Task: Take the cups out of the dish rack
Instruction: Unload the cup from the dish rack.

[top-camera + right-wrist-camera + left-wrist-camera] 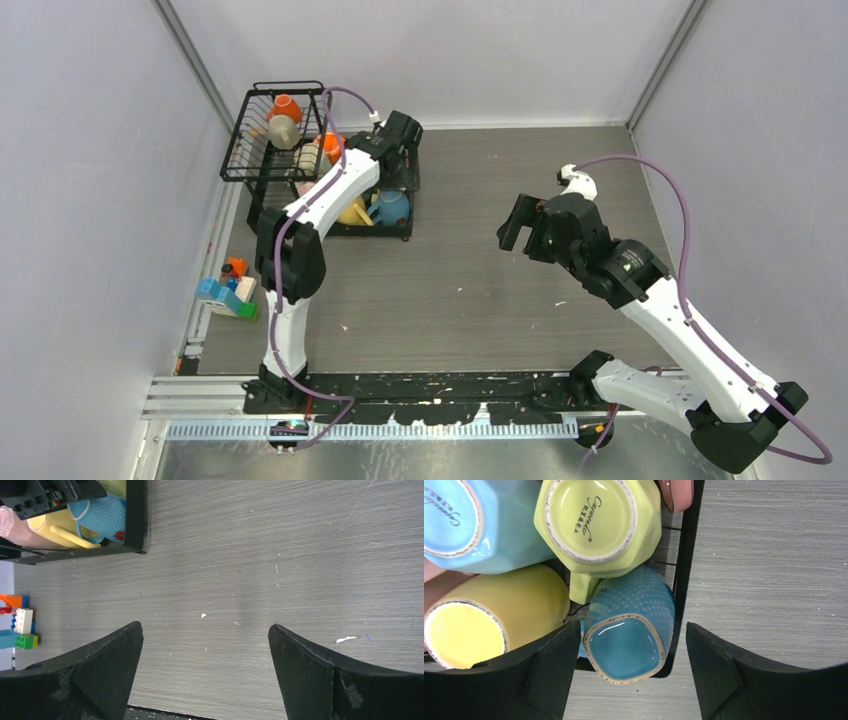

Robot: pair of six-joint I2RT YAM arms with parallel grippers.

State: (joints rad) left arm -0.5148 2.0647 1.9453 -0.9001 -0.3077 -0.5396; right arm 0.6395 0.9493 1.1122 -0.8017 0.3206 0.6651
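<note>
I am watching the dish rack (pixel 240 150), with every cup sitting in it. In its tray section a light blue cup (pixel 489 530), a yellow cup (pixel 509 610) and a lime cup (pixel 599 520) are lying pressed together. At the rack's right rim my left claw (pixel 631 626) is straddling a teal dotted cup (pixel 634 605), jaws apart and not yet gripping. Well right of the rack, my right claw (pixel 205 630) is hovering over the desk (pixel 250 555), gaping wide and carrying nothing.
</note>
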